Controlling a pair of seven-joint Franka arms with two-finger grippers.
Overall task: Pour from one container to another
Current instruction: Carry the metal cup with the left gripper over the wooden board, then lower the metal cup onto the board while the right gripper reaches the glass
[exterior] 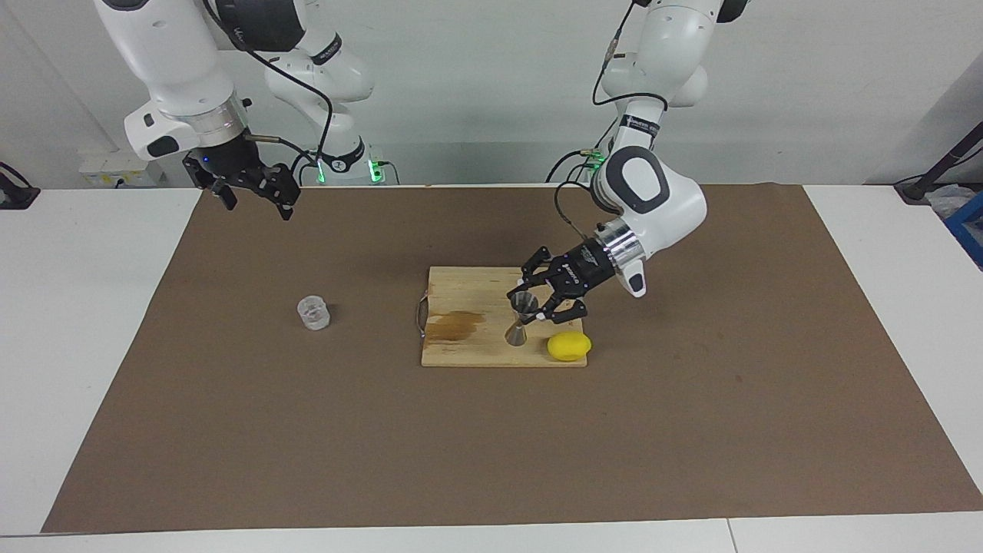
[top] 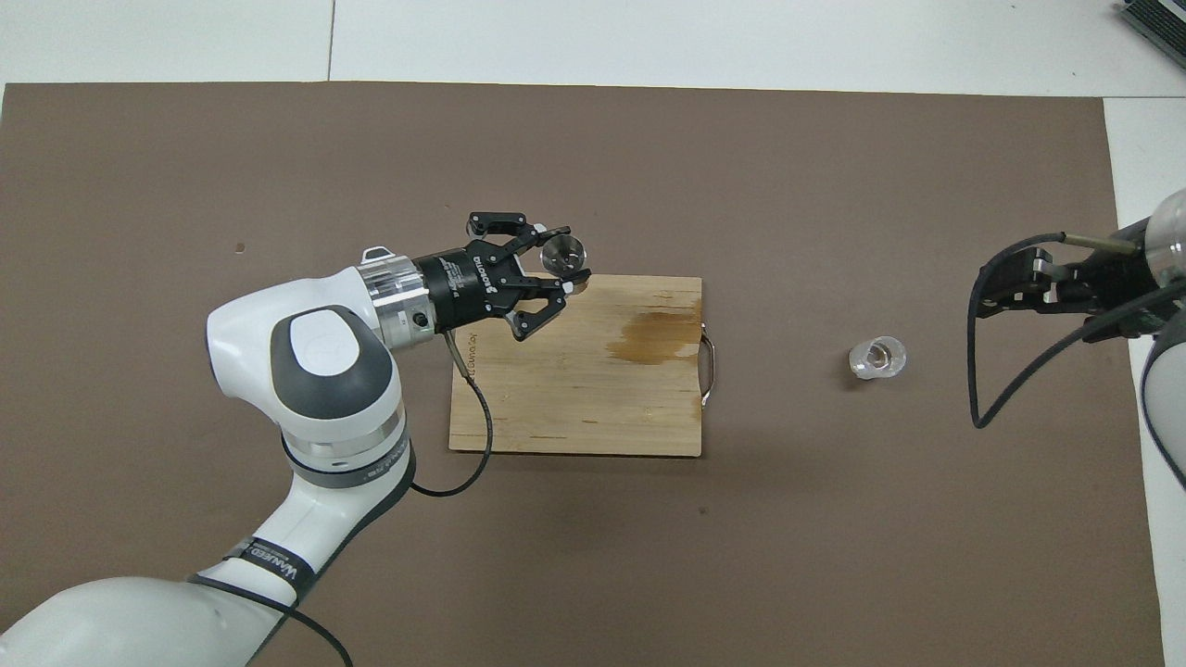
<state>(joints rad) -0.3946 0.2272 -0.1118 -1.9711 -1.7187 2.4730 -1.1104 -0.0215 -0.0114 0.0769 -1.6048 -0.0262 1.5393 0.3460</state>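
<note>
Here, the left pincer (exterior: 535,306) is clamping the small shiny steel hourglass-shaped jigger (exterior: 521,319) at its narrow waist, its fingertips pressing in from both sides, and is holding it roughly upright over the pale wooden cutting board (exterior: 468,338). The jigger's lower cone is hanging well above the board's surface. The oval yellow lemon (exterior: 569,346) is lying on the board's corner farthest from the robots toward the left arm's end. A brown stain (exterior: 455,325) is marking the board near its metal handle (exterior: 418,315).

The small squat clear glass cup (exterior: 313,312) is standing upright on the brown mat (exterior: 491,445) toward the right arm's end of the desk (exterior: 84,307), well apart from the board and from both pincers.

The right pincer (exterior: 256,196) is hanging in the air over the mat near the right arm's end of the desk, with its fingers standing apart and gripping nothing; this arm is waiting.
</note>
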